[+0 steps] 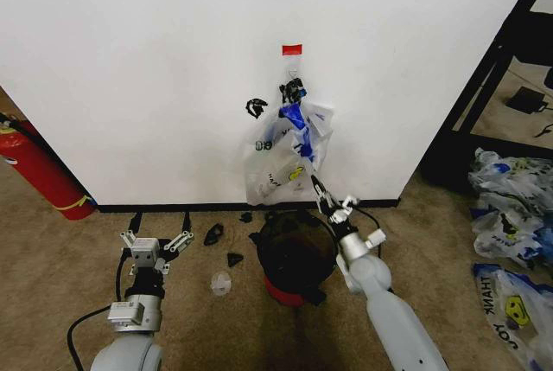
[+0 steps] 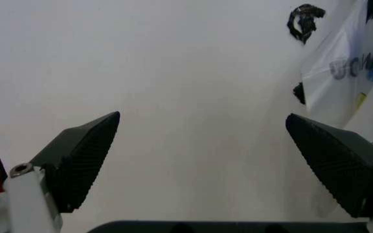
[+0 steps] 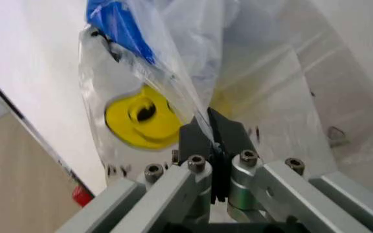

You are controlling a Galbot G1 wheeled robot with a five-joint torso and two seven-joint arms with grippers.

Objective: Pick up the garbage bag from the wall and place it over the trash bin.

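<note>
Right gripper (image 3: 213,138) pinches the garbage bag (image 1: 289,150) edge; left gripper (image 1: 157,242) wide, clear floor around

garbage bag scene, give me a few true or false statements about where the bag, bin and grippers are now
1. The garbage bag hangs on the wall under a red tape strip. True.
2. The right gripper is open and clear of the bag. False: in the right wrist view its fingers are shut on the bag's plastic.
3. The left gripper is open and holds nothing. True.
4. The bag already covers the trash bin. False: the bin stands uncovered on the carpet below the bag.
5. A fire extinguisher stands to the robot's right of the bin. False: it is far to the left, by the wall.
</note>
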